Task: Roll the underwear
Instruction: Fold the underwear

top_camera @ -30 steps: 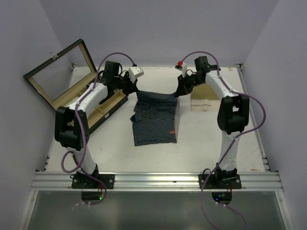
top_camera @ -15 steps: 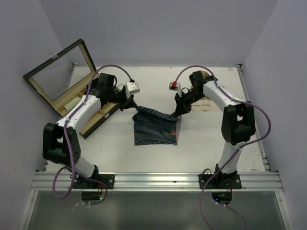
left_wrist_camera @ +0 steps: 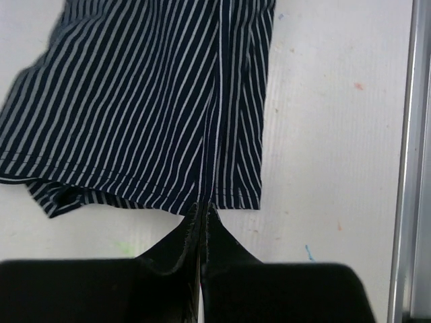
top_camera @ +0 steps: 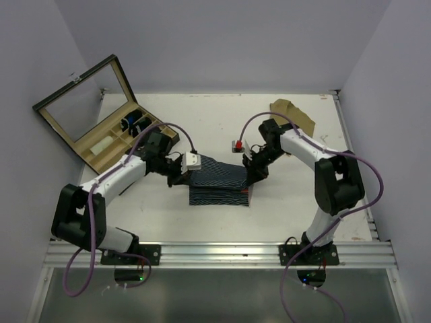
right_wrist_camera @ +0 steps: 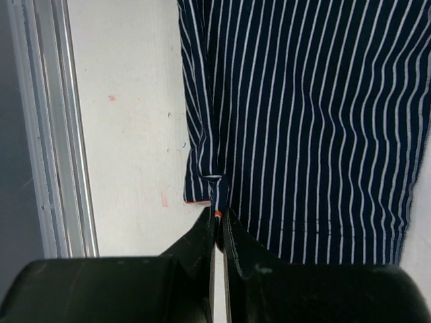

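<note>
An aluminium rail runs along the near edge of the white, matte worktop, which shows a few faint coloured specks in the wrist views.

Just beyond the rail, at the middle of the worktop, lies the underwear. It is soft navy fabric with thin white stripes and a stitched hem, folded so that an upper layer slopes over a flat lower one. The left arm reaches in from the left. Its jaws are fully closed, pinching the hem at the fabric's left edge. The right arm comes in from the right. Its jaws are nearly closed, nipping a hemmed corner right beside a small orange tab.

Farther back on the left sits a wooden box, rectangular and divided into compartments, with its glass-paned lid propped open. One far compartment holds a dark rolled bundle and a nearer one holds something pale, too small to identify.

At the far right lies a crumpled piece of brown paper.
</note>
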### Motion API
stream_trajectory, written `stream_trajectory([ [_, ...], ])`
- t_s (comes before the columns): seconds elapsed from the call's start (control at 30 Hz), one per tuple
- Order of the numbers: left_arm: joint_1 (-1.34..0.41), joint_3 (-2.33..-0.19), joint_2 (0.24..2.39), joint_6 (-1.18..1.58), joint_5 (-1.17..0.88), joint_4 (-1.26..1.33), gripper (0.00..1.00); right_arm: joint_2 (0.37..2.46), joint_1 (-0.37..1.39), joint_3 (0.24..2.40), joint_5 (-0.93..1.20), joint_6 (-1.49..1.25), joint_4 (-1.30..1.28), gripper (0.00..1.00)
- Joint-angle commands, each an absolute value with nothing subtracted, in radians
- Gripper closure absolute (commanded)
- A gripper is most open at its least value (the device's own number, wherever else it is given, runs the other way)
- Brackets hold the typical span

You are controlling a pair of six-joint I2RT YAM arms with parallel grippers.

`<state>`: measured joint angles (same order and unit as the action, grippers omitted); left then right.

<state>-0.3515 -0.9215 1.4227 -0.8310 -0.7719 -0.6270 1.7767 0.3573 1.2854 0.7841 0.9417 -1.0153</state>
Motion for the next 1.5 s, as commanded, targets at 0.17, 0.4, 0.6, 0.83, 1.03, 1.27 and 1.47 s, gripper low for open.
stream_trajectory([
  [0.17, -0.397, -0.835, 1.407, -0.881, -0.716, -0.578, 1.0, 1.75, 0.403, 1.168, 0.73, 0.985, -0.928, 0.95],
  [0.4, -0.439, -0.796, 1.414, -0.874, -0.735, -0.581, 1.0, 1.778, 0.413, 1.146, 0.709, 0.997, -0.896, 0.93],
  [0.6, -0.489, -0.764, 1.428, -0.842, -0.732, -0.551, 1.0, 1.79, 0.414, 1.146, 0.7, 1.006, -0.897, 0.91],
  [0.83, -0.509, -0.755, 1.489, -0.838, -0.719, -0.537, 1.0, 1.795, 0.423, 1.112, 0.67, 1.058, -0.916, 0.85],
  [1.03, -0.549, -0.741, 1.516, -0.833, -0.736, -0.525, 0.89, 1.796, 0.425, 1.118, 0.638, 1.074, -0.939, 0.62],
  [1.27, -0.594, -0.761, 1.473, -0.891, -0.767, -0.607, 0.62, 1.744, 0.411, 1.202, 0.686, 1.052, -0.994, 0.58],
  [1.47, -0.594, -0.798, 1.391, -0.956, -0.761, -0.733, 0.62, 1.736, 0.397, 1.311, 0.811, 0.993, -1.091, 0.61],
])
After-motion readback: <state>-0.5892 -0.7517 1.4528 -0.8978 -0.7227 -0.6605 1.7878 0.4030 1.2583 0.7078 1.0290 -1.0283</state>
